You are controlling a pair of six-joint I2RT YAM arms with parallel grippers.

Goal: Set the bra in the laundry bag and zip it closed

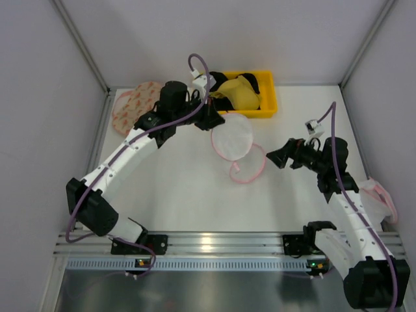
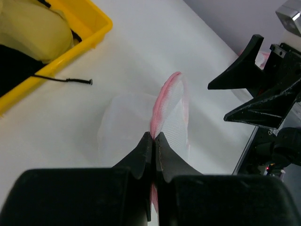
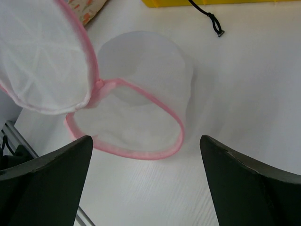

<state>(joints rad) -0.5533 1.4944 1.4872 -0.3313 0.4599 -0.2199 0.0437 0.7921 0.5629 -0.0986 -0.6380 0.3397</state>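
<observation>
Pink-rimmed laundry bag (image 1: 232, 133) clamped in left end effector (image 2: 154, 135); right end effector (image 1: 272, 159) released, nearby.

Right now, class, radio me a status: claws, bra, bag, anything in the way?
Left claw shut on laundry bag rim. Right claw open, empty. Bra in yellow bin, bag unzipped. Black strap trailing from bin.

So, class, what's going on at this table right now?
The left tool is shut on the pink rim of the bag, holding its flap up so the bag lies open. The right tool is open near it, holding nothing. The yellow bra is in the bin, not yet bagged.
</observation>
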